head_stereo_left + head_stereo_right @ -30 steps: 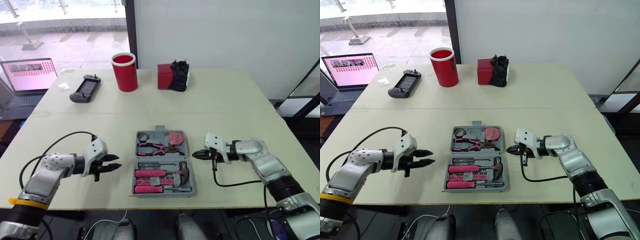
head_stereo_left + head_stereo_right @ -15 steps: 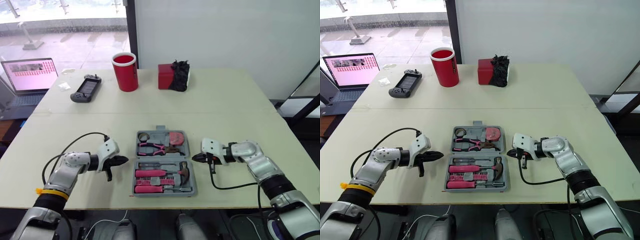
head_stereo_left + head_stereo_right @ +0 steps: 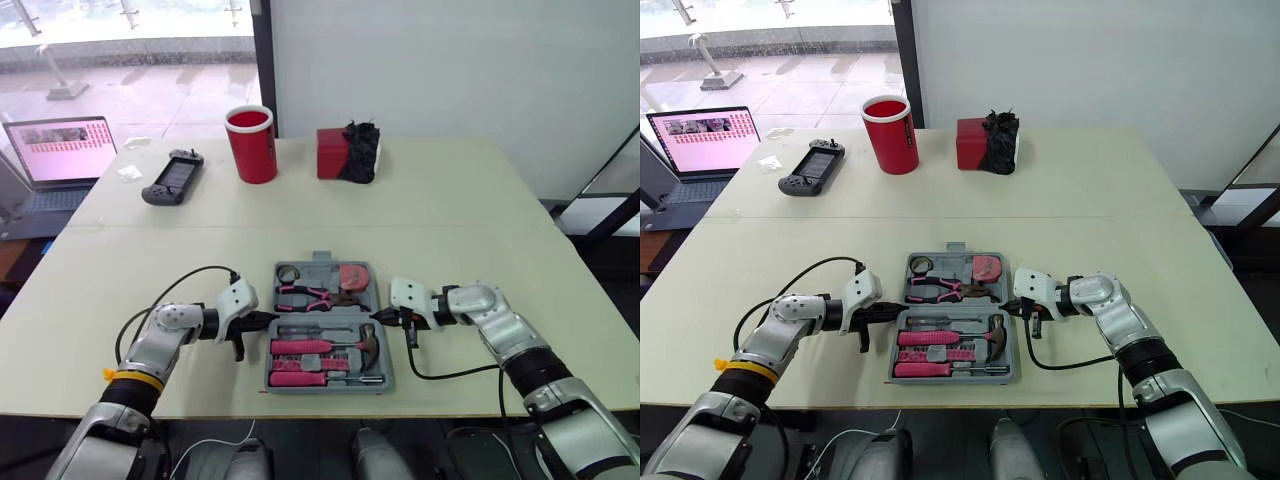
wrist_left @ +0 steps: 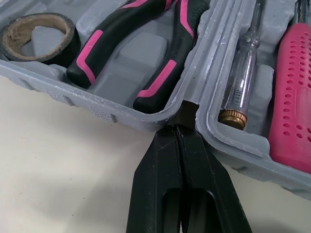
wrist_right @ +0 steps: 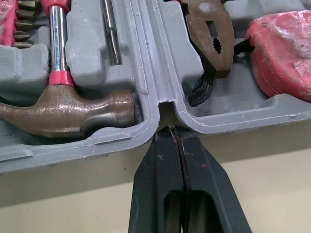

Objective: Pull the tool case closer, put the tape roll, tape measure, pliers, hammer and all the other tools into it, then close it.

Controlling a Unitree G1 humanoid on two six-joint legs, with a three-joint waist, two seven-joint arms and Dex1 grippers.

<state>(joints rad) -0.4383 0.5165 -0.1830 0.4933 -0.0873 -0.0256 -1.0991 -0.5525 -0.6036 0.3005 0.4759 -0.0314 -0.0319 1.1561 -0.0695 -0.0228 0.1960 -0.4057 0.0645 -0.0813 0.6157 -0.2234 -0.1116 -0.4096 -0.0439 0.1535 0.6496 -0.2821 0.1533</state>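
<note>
Left eye view: the open tool case (image 3: 330,386) lies on the counter (image 3: 450,200) near its front edge. The left end effector (image 3: 262,319) and the right end effector (image 3: 384,317) meet its two sides at the hinge line.

Left wrist view: the left fingers (image 4: 158,165) are pressed together, tips in the hinge notch, beside the pliers (image 4: 146,53) and tape roll (image 4: 36,36).

Right wrist view: the right fingers (image 5: 155,165) are likewise pinched together at the notch, between the hammer (image 5: 73,109) and tape measure (image 5: 279,53).

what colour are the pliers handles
Black with pink inlays on the pliers, best seen in the left wrist view.
</note>
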